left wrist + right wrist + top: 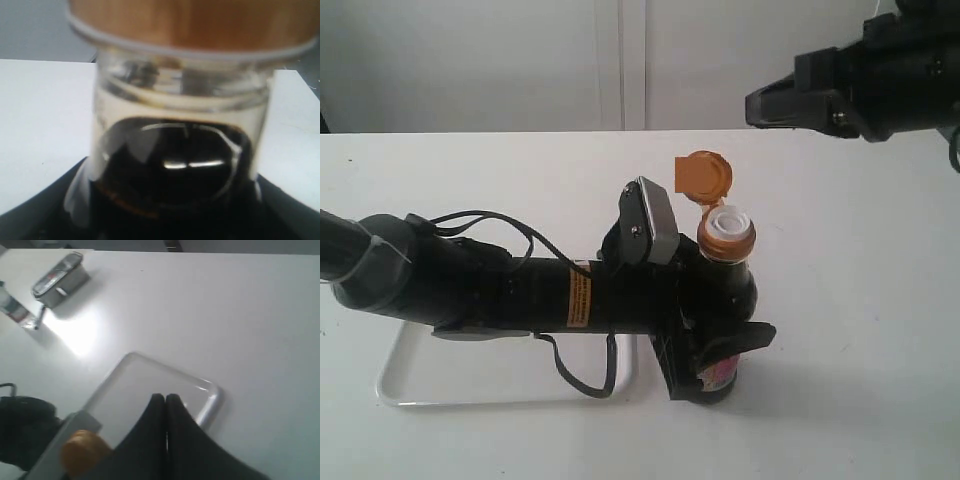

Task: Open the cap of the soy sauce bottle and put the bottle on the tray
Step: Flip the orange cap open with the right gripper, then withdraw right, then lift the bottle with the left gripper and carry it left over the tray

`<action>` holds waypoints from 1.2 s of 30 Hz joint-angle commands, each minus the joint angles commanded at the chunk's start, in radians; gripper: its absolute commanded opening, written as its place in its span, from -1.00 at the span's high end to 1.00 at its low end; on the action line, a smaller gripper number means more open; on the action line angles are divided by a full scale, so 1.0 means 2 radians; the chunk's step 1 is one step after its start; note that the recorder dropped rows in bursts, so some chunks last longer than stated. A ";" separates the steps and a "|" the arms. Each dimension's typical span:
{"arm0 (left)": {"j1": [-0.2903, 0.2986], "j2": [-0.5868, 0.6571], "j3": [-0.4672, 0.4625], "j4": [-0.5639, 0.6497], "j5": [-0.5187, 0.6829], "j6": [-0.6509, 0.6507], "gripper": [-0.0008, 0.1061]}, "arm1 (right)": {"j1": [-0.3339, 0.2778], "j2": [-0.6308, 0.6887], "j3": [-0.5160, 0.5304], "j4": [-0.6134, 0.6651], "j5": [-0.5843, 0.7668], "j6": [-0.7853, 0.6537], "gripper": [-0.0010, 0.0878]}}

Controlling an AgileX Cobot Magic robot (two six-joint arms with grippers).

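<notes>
Left arm: extended level across the exterior view from the left edge, cabling looped along its underside. Left gripper (725, 345): closed around the soy sauce bottle (728, 262), held upright at its lower body.

Right arm: raised at the upper right, well apart from the left. Right gripper (165, 399): fingertips pressed together, nothing held.

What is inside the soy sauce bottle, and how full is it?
The soy sauce bottle holds dark brown liquid up to the shoulder, and the neck above it is clear. The left hand covers the lower part, so the bottom stays hidden.
</notes>
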 joint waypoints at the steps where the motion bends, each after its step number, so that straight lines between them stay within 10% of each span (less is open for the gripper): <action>1: 0.000 0.000 0.000 0.000 0.000 0.000 0.99 | 0.000 -0.004 0.000 -0.018 -0.014 0.007 0.98; 18: 0.000 -0.001 0.000 -0.025 -0.016 -0.016 0.99 | 0.000 -0.064 0.037 -0.553 -0.055 0.453 0.98; 36: 0.000 -0.097 0.000 -0.035 0.047 -0.038 0.99 | 0.000 -0.077 0.142 -0.536 -0.154 0.499 0.98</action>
